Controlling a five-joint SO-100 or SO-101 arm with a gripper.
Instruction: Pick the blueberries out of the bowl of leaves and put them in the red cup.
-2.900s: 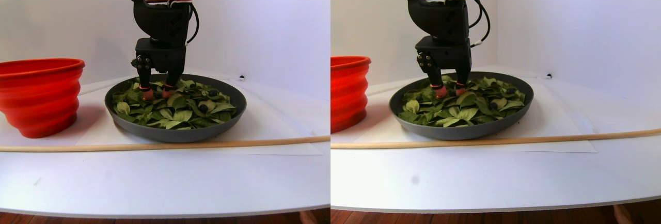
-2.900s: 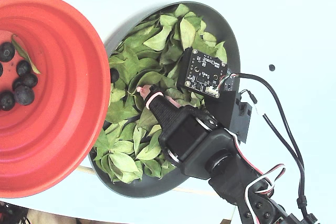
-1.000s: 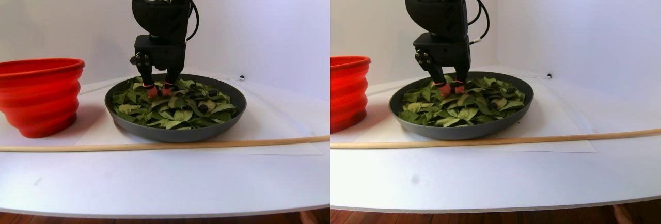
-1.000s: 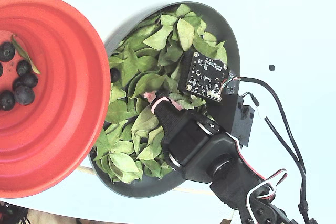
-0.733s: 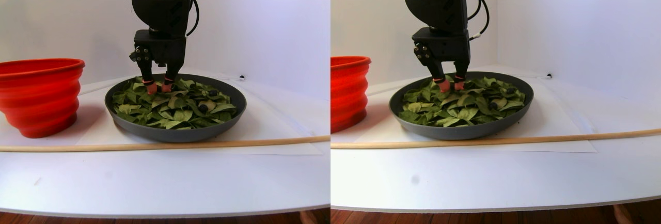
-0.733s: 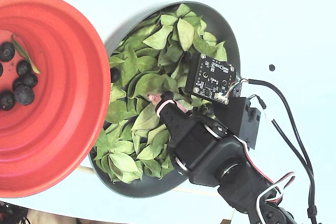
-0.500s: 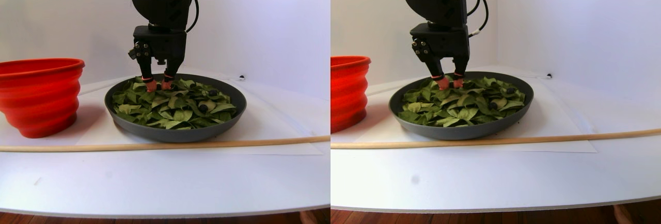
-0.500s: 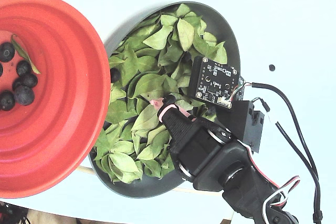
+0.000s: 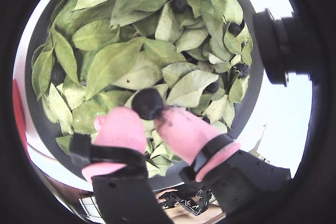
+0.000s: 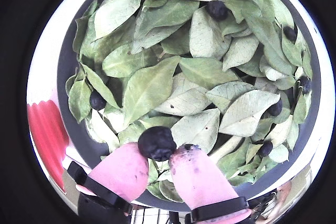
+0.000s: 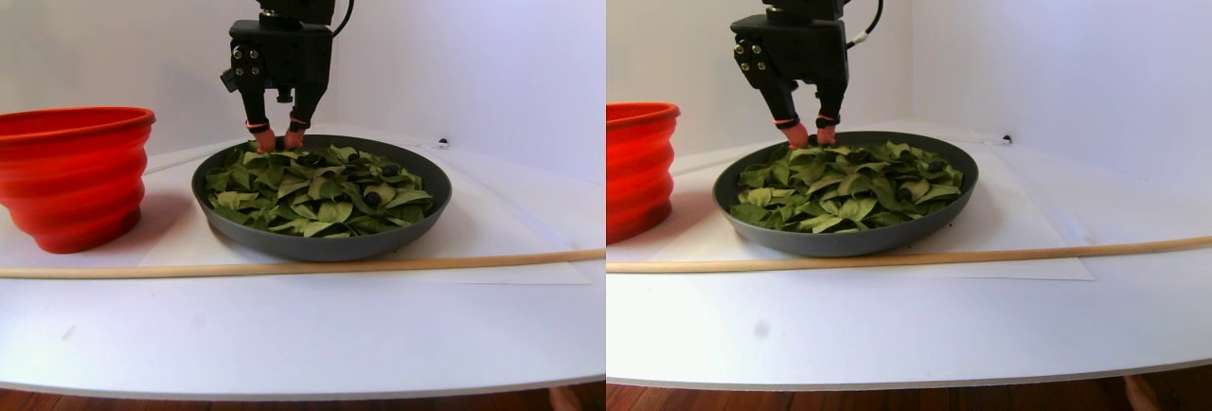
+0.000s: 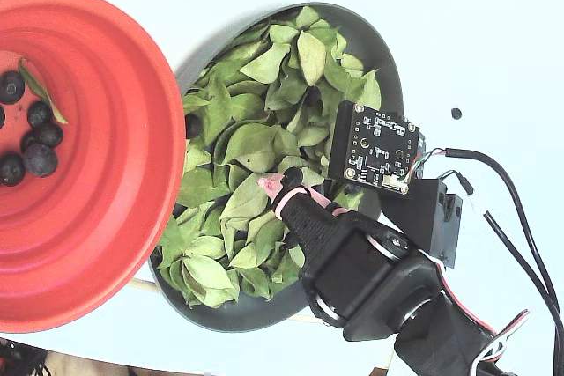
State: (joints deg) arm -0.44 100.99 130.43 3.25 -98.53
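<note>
Jaws (image 9: 148, 114): closed narrow on one blueberry (image 9: 147, 103), which sits pinched between the two pink fingertips (image 10: 121, 170); both wrist views show it held at the very tips, clear of the foliage.

Height: in the stereo pair view the jaws hang just above the leaves (image 11: 312, 188), over the back-left part of the bowl (image 11: 322, 241) (no leaf seems to be caught in the grip, as far as the wrist views show).

Blueberries left in bowl: several dark ones lie among the leaves, for example one near the top (image 10: 216, 9) and one at the left (image 10: 96, 100) of a wrist view.

Red cup (image 12: 106, 244): stands just beside the bowl on the tabletop (image 11: 303, 335), its rim overlapping the bowl's edge in the fixed view; a handful of blueberries (image 12: 40, 158) and one stray leaf are already inside.

Key relation: the cup lies to the left of the jaws in both the fixed and stereo pair views, and its rim stands higher than the bowl's.

Next move, as I judge it: lift further, swing left over the cup's rim, then release.

Risk: the tip-only hold could let the berry roll out mid-swing.

Other: a thin wooden rod (image 11: 284, 266) lies across the tabletop in front of the bowl.
</note>
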